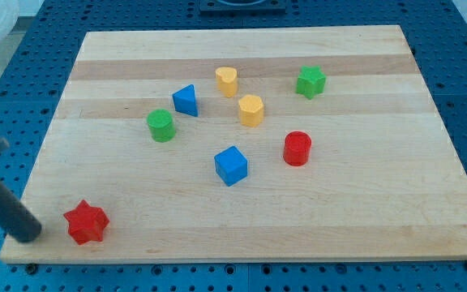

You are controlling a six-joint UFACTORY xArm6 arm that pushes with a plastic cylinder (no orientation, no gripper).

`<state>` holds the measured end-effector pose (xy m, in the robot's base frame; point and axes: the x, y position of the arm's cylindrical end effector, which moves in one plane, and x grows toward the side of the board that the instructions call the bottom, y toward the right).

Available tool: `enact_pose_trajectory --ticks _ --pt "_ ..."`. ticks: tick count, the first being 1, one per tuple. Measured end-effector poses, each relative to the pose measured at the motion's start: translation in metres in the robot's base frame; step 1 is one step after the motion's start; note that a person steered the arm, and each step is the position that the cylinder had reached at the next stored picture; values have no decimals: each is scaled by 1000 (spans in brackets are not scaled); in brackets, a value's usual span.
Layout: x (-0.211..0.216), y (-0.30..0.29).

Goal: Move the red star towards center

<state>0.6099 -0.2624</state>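
The red star [85,222] lies near the wooden board's [363,203] bottom left corner. My dark rod comes in from the view's left edge, and my tip [29,233] rests on the board just left of the red star, a small gap apart. The other blocks sit around the board's middle, far up and right of my tip.
A blue cube [231,165] and a red cylinder [297,148] sit mid-board. A green cylinder [160,126], a blue triangular block [186,100], two yellow blocks [250,110] [226,81] and a green star [310,82] lie further up. The board's left edge is close to my tip.
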Motion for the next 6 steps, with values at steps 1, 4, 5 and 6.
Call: enact_pose_trajectory --ticks 1,4,5,6 --pt "8 15" --pt "-2 38" --pt "-8 41" --pt "-14 42"
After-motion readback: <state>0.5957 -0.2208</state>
